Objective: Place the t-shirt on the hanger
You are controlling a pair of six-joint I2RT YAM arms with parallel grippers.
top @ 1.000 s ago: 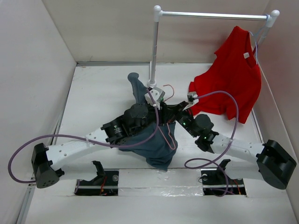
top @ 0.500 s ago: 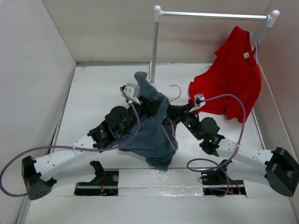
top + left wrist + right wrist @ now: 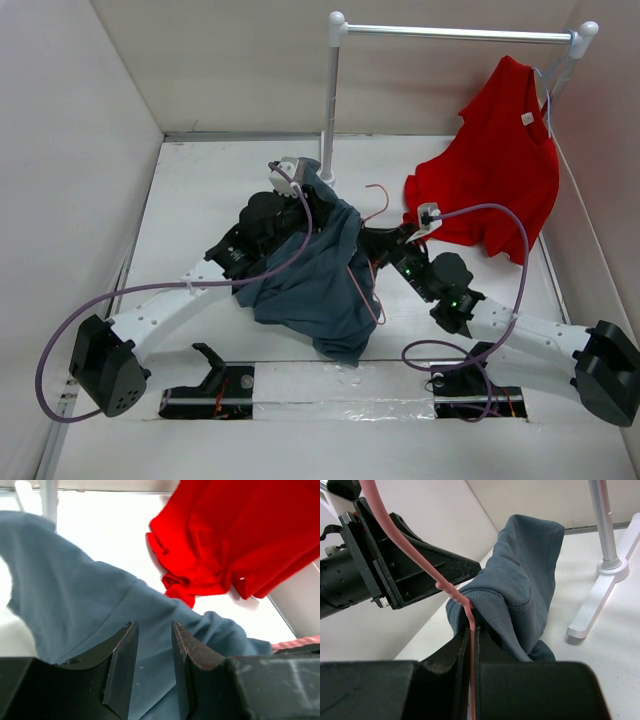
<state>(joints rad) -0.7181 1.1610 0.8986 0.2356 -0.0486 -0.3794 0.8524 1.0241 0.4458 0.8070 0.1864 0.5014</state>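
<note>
The slate blue-grey t-shirt [image 3: 318, 275] lies bunched mid-table, draped over the pink wire hanger [image 3: 366, 292], whose hook [image 3: 376, 190] sticks out behind it. My right gripper [image 3: 373, 246] is shut on the hanger's wire [image 3: 468, 611] right where the shirt's hem [image 3: 520, 587] hangs over it. My left gripper [image 3: 314, 204] sits at the shirt's top edge. In the left wrist view its jaws [image 3: 153, 626] stand slightly apart, with blue cloth [image 3: 75, 600] showing beyond the gap. Its black fingers [image 3: 415, 565] also show in the right wrist view.
A white clothes rack [image 3: 331, 95] stands at the back, its foot [image 3: 325, 180] just behind the shirt. A bright red t-shirt [image 3: 495, 170] hangs from the rail's right end and trails onto the table. White walls close in the left, right and back.
My left gripper has moved back and left, up to the shirt's top edge. The shirt's raised corner has sunk and the cloth now spreads wider over the hanger. The right arm shifted slightly.
</note>
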